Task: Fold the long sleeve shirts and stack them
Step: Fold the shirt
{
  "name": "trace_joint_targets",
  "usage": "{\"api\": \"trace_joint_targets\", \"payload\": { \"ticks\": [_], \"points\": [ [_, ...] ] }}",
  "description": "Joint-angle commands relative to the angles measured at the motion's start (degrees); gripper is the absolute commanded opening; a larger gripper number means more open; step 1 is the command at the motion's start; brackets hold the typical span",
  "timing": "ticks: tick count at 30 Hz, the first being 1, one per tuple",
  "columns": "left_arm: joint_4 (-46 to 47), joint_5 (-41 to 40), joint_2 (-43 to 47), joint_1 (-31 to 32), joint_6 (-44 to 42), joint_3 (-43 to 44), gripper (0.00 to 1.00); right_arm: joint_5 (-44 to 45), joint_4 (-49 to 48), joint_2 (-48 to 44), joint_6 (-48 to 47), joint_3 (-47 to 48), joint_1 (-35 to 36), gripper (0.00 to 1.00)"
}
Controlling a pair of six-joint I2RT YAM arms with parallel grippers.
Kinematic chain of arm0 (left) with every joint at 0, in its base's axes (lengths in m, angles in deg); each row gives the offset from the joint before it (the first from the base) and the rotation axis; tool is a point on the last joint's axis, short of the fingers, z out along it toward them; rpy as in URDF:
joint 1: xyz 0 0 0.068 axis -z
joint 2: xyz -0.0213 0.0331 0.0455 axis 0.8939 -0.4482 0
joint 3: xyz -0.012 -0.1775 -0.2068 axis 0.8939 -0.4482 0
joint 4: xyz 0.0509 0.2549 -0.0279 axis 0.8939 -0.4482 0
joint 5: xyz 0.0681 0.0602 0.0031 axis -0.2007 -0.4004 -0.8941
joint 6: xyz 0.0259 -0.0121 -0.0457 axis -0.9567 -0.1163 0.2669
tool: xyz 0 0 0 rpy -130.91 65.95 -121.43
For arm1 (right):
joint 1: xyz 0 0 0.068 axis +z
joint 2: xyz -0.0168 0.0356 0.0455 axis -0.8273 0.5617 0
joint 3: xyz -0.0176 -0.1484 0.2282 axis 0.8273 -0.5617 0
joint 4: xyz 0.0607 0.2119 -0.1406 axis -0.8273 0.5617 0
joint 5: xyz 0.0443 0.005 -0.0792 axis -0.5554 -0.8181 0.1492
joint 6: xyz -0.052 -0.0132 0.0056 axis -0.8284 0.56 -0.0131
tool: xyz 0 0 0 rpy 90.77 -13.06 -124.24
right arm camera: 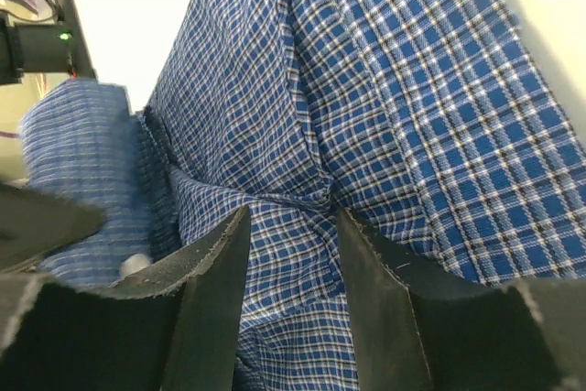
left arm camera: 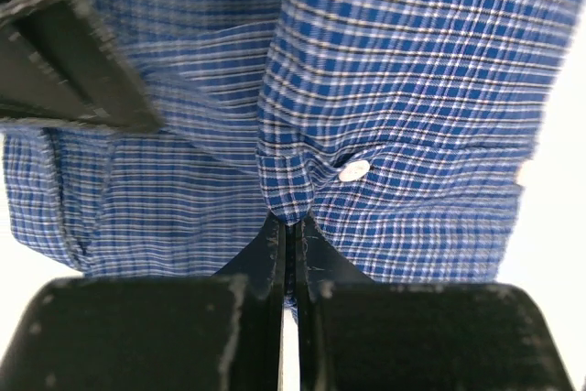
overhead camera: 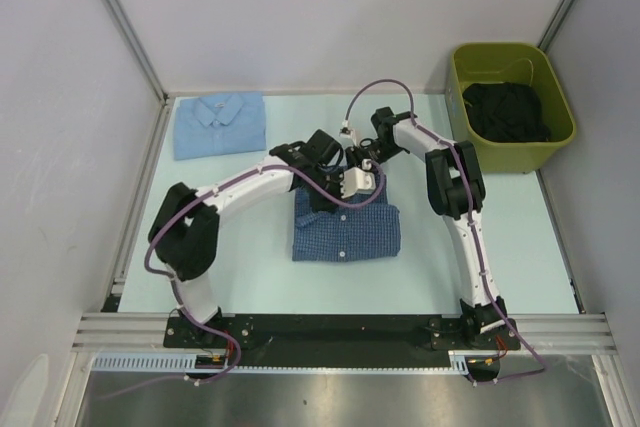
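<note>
Two-arm workcell seen from above, with wrist views; all places are given relative to the tabletop (overhead camera: 260, 277).

**(a) Checked shirt** (overhead camera: 345, 232): medium blue with a fine check, folded to a rough rectangle and lying flat at the middle of the tabletop. Its far edge is hidden under the two arm ends. In the left wrist view one white button (left arm camera: 354, 170) shows on a folded-over layer.

**(b) Pale blue shirt** (overhead camera: 220, 125): plain, folded, collar uppermost, at the far left corner of the tabletop and well apart from (a). Neither arm touches it.

**(c) Green bin** (overhead camera: 560, 137): at the far right corner of the tabletop, holding a heap of dark cloth (overhead camera: 505, 112).

**(d) Left gripper** (left arm camera: 288, 222): reaches in from the near left of the tabletop to its middle. The jaws are together, only a hairline showing between them, and a drawn-up fold of the checked shirt is nipped at their tips. Creases in the cloth run down into that point.

**(e) Right gripper** (right arm camera: 293, 217): arcs in from the near right of the tabletop and meets (d) over the middle, at the far edge of (a). The jaws stand apart, one to each side of a low ridge of checked cloth that lies between them. The cloth puckers just beyond their tips, and the shirt's layers run away beyond.
</note>
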Motion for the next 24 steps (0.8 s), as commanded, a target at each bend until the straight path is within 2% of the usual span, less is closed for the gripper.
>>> {"api": "trace_joint_targets", "payload": {
  "ticks": [1,10,15,21,24],
  "points": [
    [2.5,0.0,-5.4,-3.1,-3.7,5.4,0.0,1.1,3.1,1.3,-2.4,3.6,0.3,0.48],
    [7.8,-2.7,-14.7,-5.6,-5.2,7.3,0.0,1.1,2.7,3.1,-2.2,5.2,0.2,0.48],
    [6.1,-0.9,-14.7,-5.3,-4.0,5.5,0.0,0.7,2.9,2.2,-3.1,2.5,0.6,0.48],
    [5.7,0.8,-10.4,-3.1,-1.7,-2.4,0.0,1.1,1.0,-2.7,-5.2,-7.5,3.8,0.5],
    [5.8,2.0,-9.9,-4.7,0.5,-1.6,0.01,1.5,-0.4,-4.6,-2.6,-6.1,2.8,0.52]
  ]
}}
